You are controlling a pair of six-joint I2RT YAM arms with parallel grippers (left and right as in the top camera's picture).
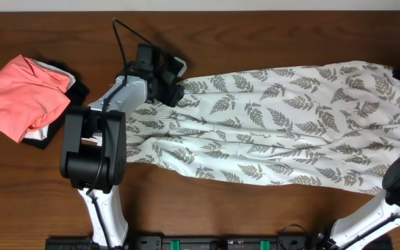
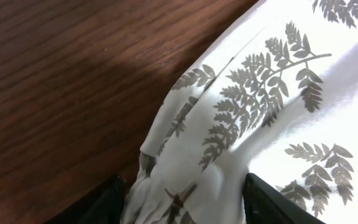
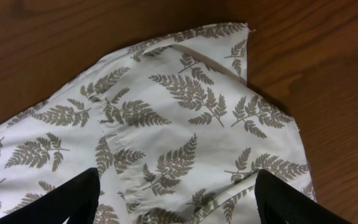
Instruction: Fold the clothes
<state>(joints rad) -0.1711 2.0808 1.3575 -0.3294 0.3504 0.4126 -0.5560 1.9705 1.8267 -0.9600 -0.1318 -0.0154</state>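
Fern-print dress (image 1: 283, 132) flat on table (image 1: 255, 208), running left to right, narrow end left, wide hem right. Left end effector (image 2: 185, 202) at narrow end, fingers apart, bunched fabric between. Right end effector (image 3: 176, 202) over far hem corner, fingers apart, cloth beneath. Coral garment (image 1: 23, 97) atop black garment (image 1: 78, 87) far left, apart from dress.

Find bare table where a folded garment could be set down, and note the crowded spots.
Free: the strip of table beyond the fern dress, and the near strip between the arm bases. Crowded: the left end, with the coral garment.
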